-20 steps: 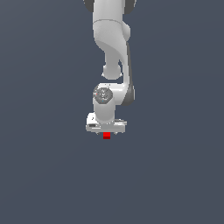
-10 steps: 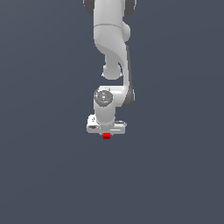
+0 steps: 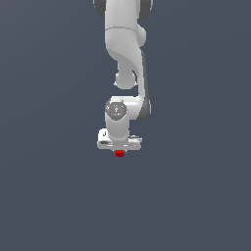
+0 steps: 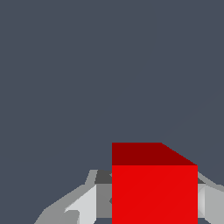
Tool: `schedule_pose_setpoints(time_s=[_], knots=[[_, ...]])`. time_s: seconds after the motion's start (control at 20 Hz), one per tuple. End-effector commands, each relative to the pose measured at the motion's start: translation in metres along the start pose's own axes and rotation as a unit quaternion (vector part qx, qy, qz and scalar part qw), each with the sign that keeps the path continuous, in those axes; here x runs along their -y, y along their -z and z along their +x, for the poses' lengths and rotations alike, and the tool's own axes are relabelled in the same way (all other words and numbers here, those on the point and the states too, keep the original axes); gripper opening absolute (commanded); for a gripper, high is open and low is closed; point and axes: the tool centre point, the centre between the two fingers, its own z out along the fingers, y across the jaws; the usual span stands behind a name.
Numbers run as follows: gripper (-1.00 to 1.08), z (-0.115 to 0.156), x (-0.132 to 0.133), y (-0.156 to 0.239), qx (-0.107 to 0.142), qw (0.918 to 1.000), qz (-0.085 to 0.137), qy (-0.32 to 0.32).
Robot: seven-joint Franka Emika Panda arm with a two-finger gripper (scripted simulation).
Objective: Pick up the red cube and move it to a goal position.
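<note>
Wrist view: the red cube (image 4: 154,188) is seen large and close, set between the gripper (image 4: 148,201) fingers, which appear closed against its sides. The carrying step is judged to be in hand; a steady move to the goal is called for next, though no goal marker is shown. Beyond, only a plain slate-grey surface (image 3: 196,196) is seen.

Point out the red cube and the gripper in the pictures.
red cube (image 4: 154,192), wrist view: middle of its bright front face.
red cube (image 3: 119,153), exterior view: its visible face, just under the white hand.
gripper (image 3: 119,150), exterior view: midway between the fingertips, at the cube's top.
</note>
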Motion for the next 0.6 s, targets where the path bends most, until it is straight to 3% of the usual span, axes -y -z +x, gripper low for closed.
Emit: schedule_pose_setpoints(time_s=[0.0, 0.55], knots=[[-1.0, 0.003, 0.001, 0.001, 0.0, 1.0, 0.0, 0.0], [-1.0, 0.042, 0.016, 0.012, 0.0, 1.0, 0.0, 0.0]])
